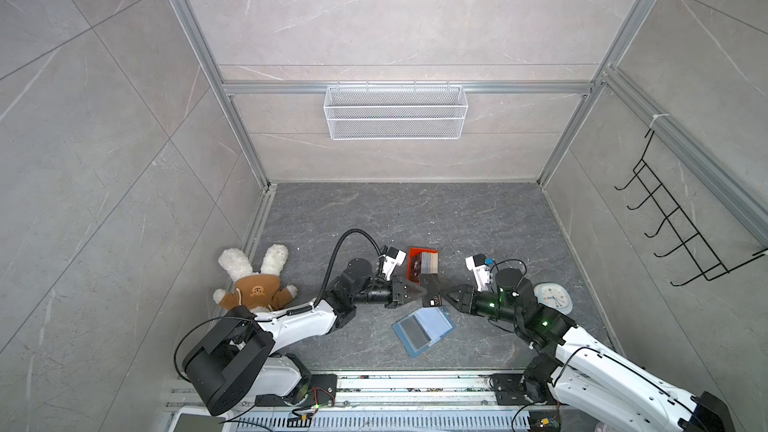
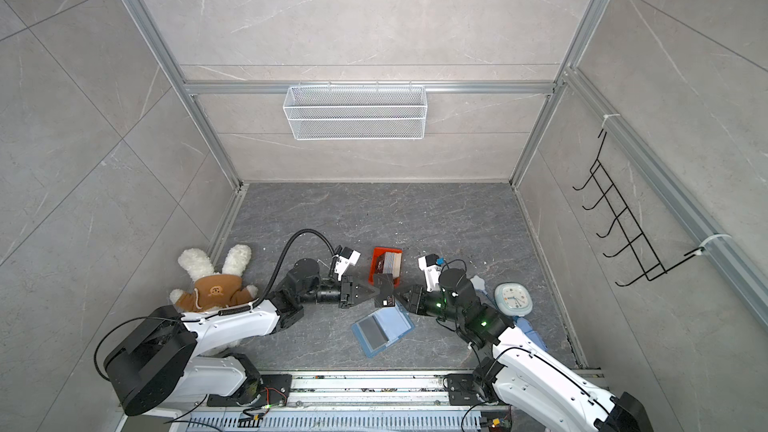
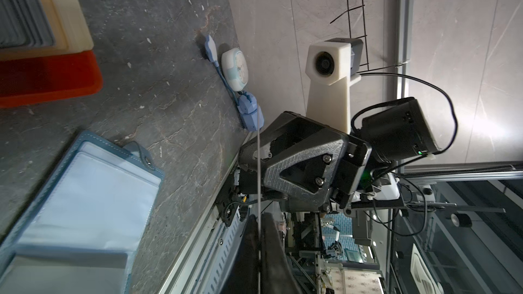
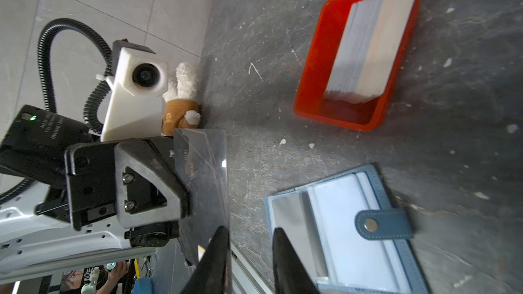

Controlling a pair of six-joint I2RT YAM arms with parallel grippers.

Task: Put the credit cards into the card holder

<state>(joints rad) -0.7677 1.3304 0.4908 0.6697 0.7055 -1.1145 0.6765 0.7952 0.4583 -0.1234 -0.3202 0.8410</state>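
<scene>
While the left end effector (image 1: 424,291) is pressed together on one dark credit card (image 1: 431,287), holding it clear of the tabletop (image 1: 415,209), the right end effector (image 1: 441,293) faces it from the opposite side with its fingers (image 4: 218,250) spread. From the right wrist the gap between those two black fingers is plain. The card stands just beside one of them, but I cannot tell whether it touches. From the left wrist the card shows only as a thin pale edge between the closed tips. The other credit cards (image 1: 429,261) stand stacked in a small orange tray (image 1: 415,252), just behind the held card in both top views. The blue card holder (image 1: 424,329) lies open and flat on the tabletop, nearer the robot's base, with its clear pockets up and its snap tab (image 4: 382,224) out to one side. A stuffed rabbit (image 1: 253,288) lies at the left wall, and a clock (image 1: 552,296) lies at the right.
</scene>
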